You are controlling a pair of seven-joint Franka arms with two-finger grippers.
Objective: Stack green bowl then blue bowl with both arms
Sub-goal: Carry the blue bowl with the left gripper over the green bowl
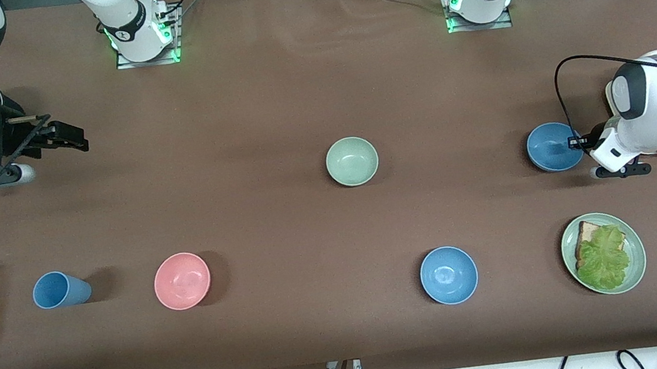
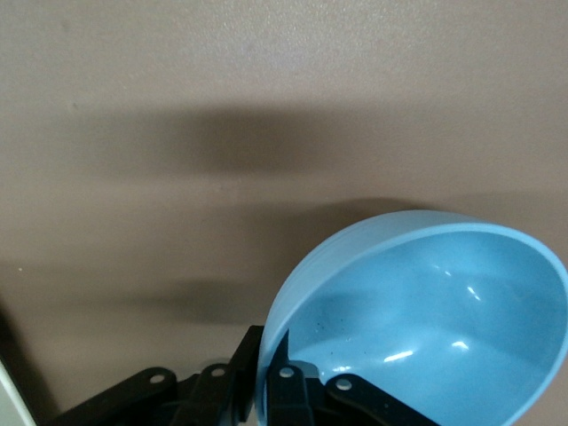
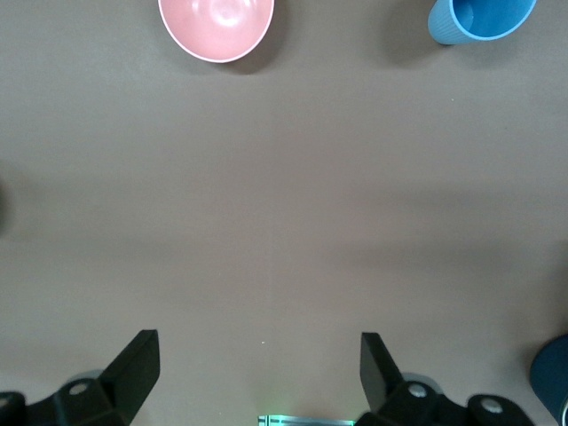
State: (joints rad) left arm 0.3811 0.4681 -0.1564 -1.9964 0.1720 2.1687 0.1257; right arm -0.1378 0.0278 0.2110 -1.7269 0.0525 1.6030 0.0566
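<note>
On the brown table (image 1: 267,103), the left gripper (image 2: 275,390) clamps the rim of a small mid-blue plain bowl (image 2: 426,319). The pale sage-green bowl (image 1: 352,161) sits well apart, toward the table's middle. The right gripper (image 3: 257,368) waits, fingers spread.

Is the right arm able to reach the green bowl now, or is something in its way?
Probably yes. The right tool hangs open over bare table near its end; nothing stands between it and the green bowl.

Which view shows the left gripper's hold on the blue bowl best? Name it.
The left wrist view: the left gripper clamps the blue bowl at its rim. The front view shows the fingertips only small; the right wrist view misses it.
</note>
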